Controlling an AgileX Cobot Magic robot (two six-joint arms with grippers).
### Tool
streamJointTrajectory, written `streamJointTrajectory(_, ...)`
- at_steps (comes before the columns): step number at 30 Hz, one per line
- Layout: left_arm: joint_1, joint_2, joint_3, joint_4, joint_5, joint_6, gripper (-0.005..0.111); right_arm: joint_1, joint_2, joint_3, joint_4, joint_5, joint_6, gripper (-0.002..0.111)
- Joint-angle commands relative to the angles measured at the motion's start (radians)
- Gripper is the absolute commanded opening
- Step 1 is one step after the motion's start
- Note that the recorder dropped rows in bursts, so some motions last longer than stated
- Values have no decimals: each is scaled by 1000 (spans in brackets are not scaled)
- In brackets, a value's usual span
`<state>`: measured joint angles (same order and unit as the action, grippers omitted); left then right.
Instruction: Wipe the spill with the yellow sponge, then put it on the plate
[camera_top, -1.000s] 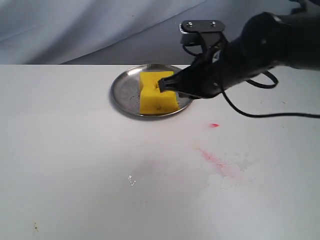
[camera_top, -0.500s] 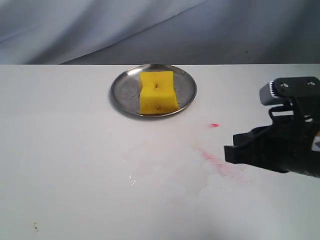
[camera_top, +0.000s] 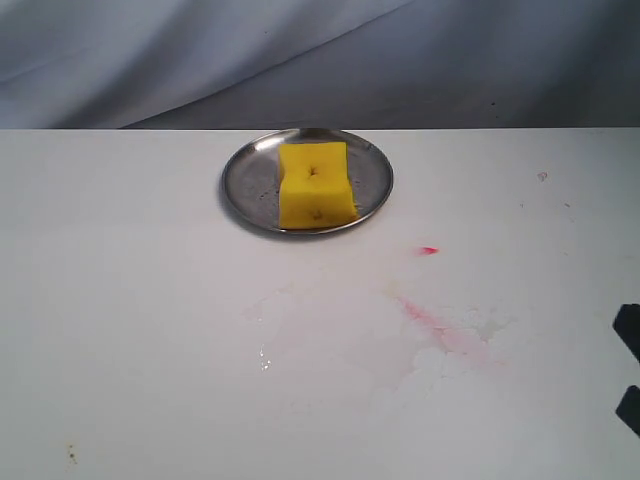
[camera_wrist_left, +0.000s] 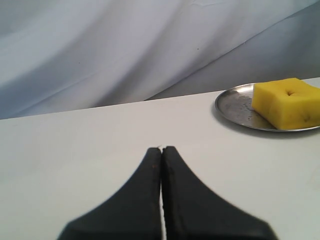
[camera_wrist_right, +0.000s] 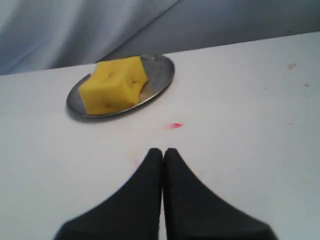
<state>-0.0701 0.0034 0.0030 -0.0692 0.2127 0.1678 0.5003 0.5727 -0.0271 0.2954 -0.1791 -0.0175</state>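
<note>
The yellow sponge (camera_top: 315, 184) lies on the round silver plate (camera_top: 245, 180) at the back of the white table, with nothing touching it. No tan patch of spill shows; faint wet streaks (camera_top: 300, 330) mark the table in front of the plate. My right gripper (camera_wrist_right: 163, 150) is shut and empty, well above the table, well short of the sponge (camera_wrist_right: 114, 84) and plate (camera_wrist_right: 162, 70). My left gripper (camera_wrist_left: 161, 149) is also shut and empty, off to the side of the plate (camera_wrist_left: 235, 107) and sponge (camera_wrist_left: 287, 101).
A long pink-red smear (camera_top: 440, 328) and a tiny red dot (camera_top: 429, 250) mark the table right of the middle. Black parts of the right arm (camera_top: 632, 335) poke in at the exterior view's right edge. Grey cloth hangs behind the table.
The right arm has let go of the sponge on the plate and pulled back to the right and forward, almost out of the exterior view. The sponge stays put.
</note>
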Motion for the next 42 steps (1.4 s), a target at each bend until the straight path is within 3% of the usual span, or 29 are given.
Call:
streamJointTrajectory(1, 1, -3, -3, 0, -7, -8, 0, -114, -144, 27, -99, -9, 29, 0)
streamJointTrajectory(14, 1, -3, -3, 0, -7, -8, 0, -340, -537, 27, -266, 138, 108, 0)
streamJointTrajectory(42, 1, -3, -3, 0, -7, -8, 0, -340, -573, 27, -249, 145, -3, 0)
